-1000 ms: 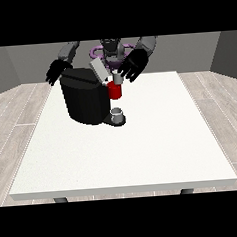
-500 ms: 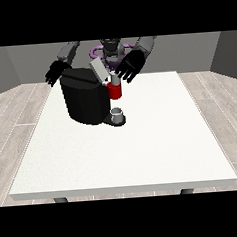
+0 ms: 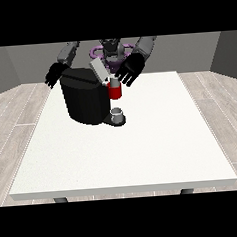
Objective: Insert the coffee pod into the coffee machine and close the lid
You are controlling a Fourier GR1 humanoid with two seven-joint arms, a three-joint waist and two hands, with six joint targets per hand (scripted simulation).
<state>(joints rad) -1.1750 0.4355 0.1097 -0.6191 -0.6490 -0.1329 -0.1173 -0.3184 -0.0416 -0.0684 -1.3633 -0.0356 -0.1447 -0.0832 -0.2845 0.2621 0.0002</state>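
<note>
From the front view, the black coffee machine stands on the white table toward the far edge, at about eleven o'clock from the table's middle. Its grey lid is tilted up and open at the machine's top, at one o'clock from its body. A grey coffee pod sits in the machine's red holder, at three o'clock from the body, just below the raised lid. Under the pod, at six o'clock from it, a small grey cup rests on the machine's base.

The hand at the view's right hangs just beside the pod at one o'clock from it, fingers spread; it seems to touch the pod's top, though I cannot tell for sure. The hand at the view's left hovers at ten o'clock from the machine, fingers relaxed and apart, holding nothing.
</note>
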